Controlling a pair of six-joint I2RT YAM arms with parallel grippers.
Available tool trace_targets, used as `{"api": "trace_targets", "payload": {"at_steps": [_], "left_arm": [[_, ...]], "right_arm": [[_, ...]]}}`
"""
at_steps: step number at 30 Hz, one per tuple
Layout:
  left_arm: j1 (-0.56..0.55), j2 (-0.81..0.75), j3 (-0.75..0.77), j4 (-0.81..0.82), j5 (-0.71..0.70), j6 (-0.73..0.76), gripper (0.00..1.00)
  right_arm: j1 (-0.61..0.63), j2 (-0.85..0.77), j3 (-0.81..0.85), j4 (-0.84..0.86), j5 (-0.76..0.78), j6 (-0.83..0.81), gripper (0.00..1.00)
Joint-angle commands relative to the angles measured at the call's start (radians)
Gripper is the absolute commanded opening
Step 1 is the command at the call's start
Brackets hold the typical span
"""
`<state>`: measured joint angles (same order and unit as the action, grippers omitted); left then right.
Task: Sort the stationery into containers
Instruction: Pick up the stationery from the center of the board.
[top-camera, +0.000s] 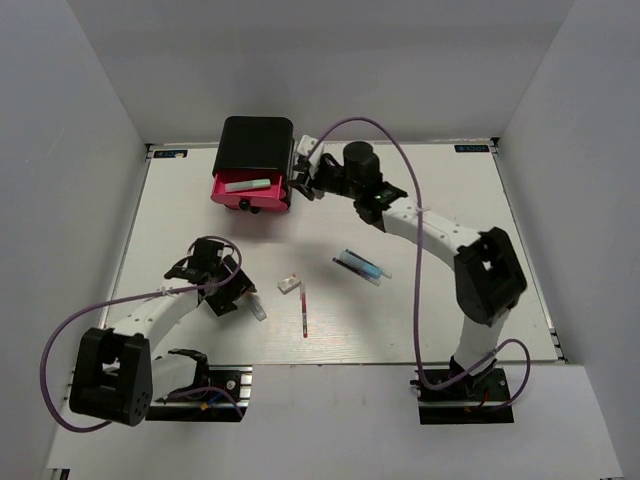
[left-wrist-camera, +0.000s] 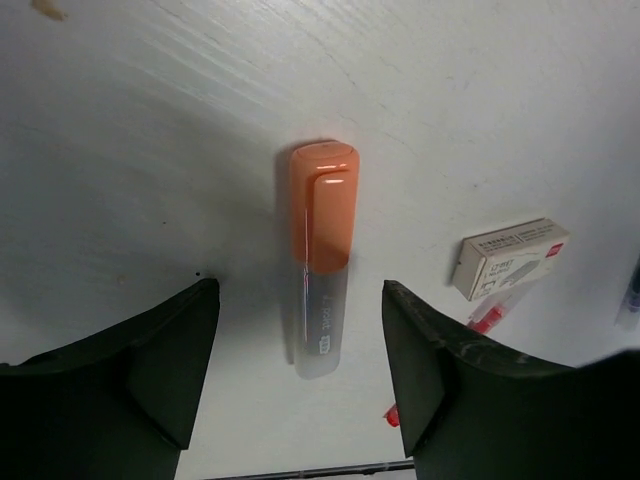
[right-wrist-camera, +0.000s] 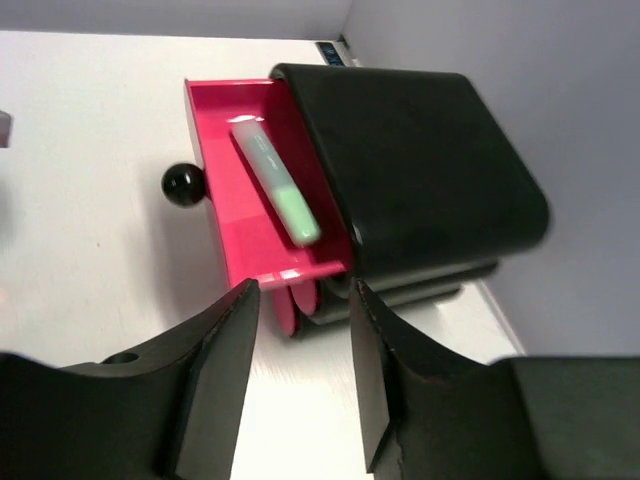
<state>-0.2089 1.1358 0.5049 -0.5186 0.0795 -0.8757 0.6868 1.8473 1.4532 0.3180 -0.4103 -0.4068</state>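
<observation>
Left gripper (left-wrist-camera: 298, 300) first: we see its jaws standing wide apart over the table (top-camera: 450, 300), one dark finger on each side of the orange-capped marker (left-wrist-camera: 320, 260). Clear gaps show between the fingers and the marker, so nothing is gripped. The marker lies flat on the white surface, its orange cap pointing away from the wrist camera and its clear barrel lying between the fingertips.

Just beyond it, to the right in the left wrist view, lies the small white-pink block (left-wrist-camera: 512, 255), with the end of a red pen (top-camera: 303, 312) beside it. From above we see that pen lying lengthwise near the table's middle, and the blue and dark pens (top-camera: 362, 266) grouped together further right, well apart from it.

At the far side, the right gripper (right-wrist-camera: 300, 300) sits just beside the right flank of the black box (right-wrist-camera: 420, 160). Its fingers are partly spread and hold nothing. We cannot tell whether they touch the box. The top drawer (right-wrist-camera: 215, 150) is pulled out, pink, with its black knob (right-wrist-camera: 183, 184) at the front. Inside it lies the pale green bar (right-wrist-camera: 278, 185), set diagonally along the drawer floor. A pink edge of a lower drawer (right-wrist-camera: 283, 312) shows underneath.
</observation>
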Motion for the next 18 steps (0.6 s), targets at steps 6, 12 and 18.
{"api": "trace_targets", "payload": {"at_steps": [6,12,18], "left_arm": [[-0.058,0.229,0.193,-0.158,-0.058,0.087,0.74],[-0.107,0.315,0.236,-0.202,-0.098,0.096,0.58],[-0.152,0.381,0.256,-0.19,-0.119,0.078,0.39]], "right_arm": [[-0.046,-0.232,-0.258,0.049,0.08,0.0,0.54],[-0.075,-0.339,-0.398,0.072,0.102,0.026,0.55],[-0.098,-0.422,-0.504,0.075,0.111,0.029,0.56]]}}
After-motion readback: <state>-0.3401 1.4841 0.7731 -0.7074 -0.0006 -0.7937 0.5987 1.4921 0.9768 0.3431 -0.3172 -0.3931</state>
